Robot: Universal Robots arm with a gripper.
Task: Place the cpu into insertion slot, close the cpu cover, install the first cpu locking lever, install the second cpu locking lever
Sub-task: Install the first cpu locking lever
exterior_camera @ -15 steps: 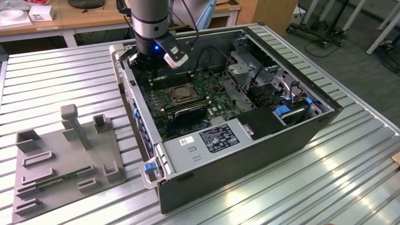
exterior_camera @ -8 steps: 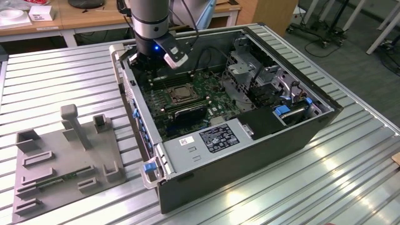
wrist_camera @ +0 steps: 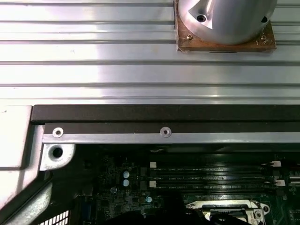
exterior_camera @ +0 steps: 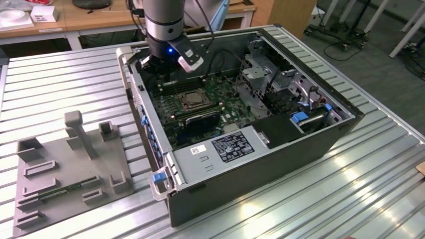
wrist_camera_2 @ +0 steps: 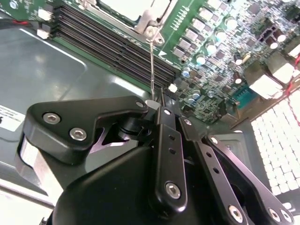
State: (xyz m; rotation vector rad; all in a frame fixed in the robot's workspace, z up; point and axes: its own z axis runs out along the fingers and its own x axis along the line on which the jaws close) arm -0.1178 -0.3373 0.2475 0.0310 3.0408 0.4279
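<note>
The black fingers (wrist_camera_2: 112, 111) are pressed together and pinch the end of a thin wire locking lever (wrist_camera_2: 151, 65). The lever runs straight out from the fingertips, over the long dark memory slots (wrist_camera_2: 108, 42), to the insertion slot (exterior_camera: 191, 97). The cpu cover (wrist_camera_2: 149, 19) lies flat on the slot, at the far end of the lever from the fingers. The cpu (wrist_camera_2: 123, 4) sits in the slot and shows pale through the hole in the cover. All of this is on the green motherboard (wrist_camera_2: 220, 65), inside an open computer case (exterior_camera: 265, 164). The case lies on a ribbed metal surface (exterior_camera: 371, 164). A grey holder (exterior_camera: 73, 169) lies well away from the fingers, outside the case.
</note>
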